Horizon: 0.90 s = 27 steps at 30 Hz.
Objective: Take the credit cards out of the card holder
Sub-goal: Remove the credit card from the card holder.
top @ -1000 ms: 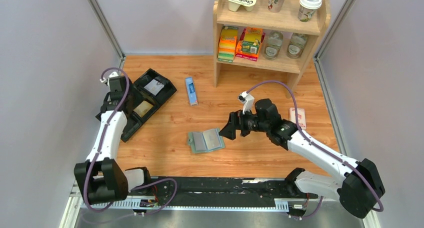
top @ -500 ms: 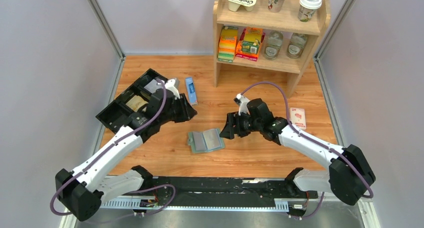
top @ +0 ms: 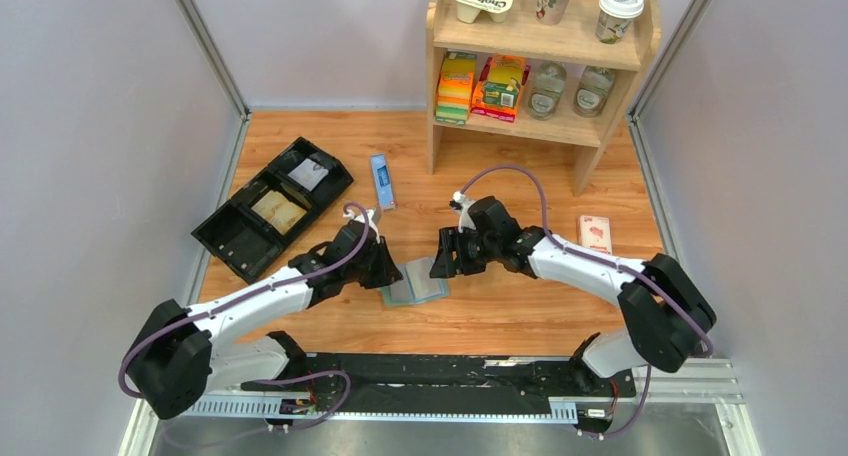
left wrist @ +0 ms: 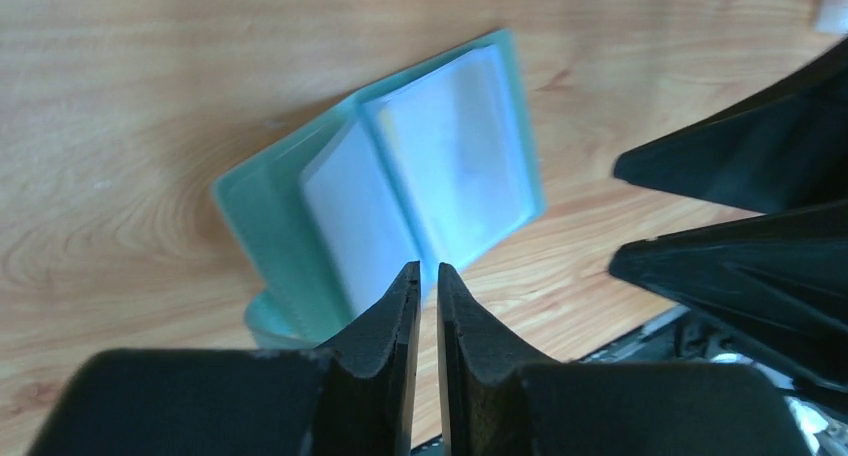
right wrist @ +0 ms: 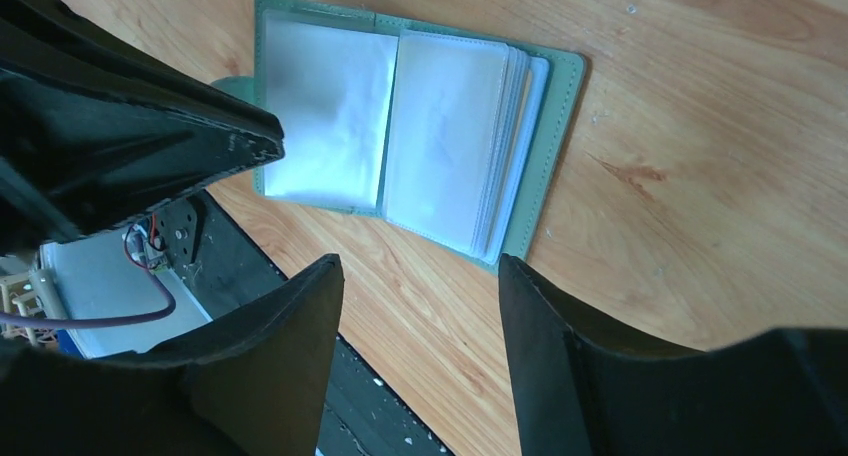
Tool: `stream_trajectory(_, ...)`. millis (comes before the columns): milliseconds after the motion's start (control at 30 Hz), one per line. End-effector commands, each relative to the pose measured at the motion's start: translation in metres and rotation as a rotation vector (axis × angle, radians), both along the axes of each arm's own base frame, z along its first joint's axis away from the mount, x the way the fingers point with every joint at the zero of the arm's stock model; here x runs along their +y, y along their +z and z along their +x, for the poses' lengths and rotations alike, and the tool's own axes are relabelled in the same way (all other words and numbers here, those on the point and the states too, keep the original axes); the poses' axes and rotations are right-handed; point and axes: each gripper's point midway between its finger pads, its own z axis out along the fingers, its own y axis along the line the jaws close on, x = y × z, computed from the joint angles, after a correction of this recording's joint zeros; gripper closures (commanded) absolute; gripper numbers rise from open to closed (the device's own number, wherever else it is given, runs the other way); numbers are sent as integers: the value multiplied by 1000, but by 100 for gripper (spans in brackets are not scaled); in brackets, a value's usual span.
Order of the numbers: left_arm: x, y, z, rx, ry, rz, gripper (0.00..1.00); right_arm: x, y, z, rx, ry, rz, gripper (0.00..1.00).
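Card holder (right wrist: 440, 146) lies open, seemingly untouched, before right end effector (right wrist: 420, 266).

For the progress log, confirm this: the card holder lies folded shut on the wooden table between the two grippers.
One detail is wrong. The card holder does lie on the wooden table between the left gripper and the right gripper, but it is open, not folded shut. The right wrist view shows its pale pocket pages spread face up.
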Motion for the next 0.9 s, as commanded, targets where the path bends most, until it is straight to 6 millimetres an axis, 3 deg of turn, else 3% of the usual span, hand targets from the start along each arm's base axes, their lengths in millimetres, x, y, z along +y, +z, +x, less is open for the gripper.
stream_trajectory(0, 4, -21, -1, 8, 52, -11, 82, 21, 5, 15, -32, -12, 1, 41)
stream_trajectory(233, 20, -61, -16, 86, 71, 67, 85, 35, -16, 19, -22, -16, -69, 46)
stream_trajectory(367, 24, -71, -21, 119, 74, 93, 86, 40, -27, 20, -9, -10, -94, 48)
stream_trajectory(633, 33, -79, -24, 128, 103, 115, 88, 47, -41, 13, 22, 24, -111, 49)
stream_trajectory(867, 29, -86, -28, 150, 101, 102, 89, 56, -35, 5, 41, 66, -78, 49)
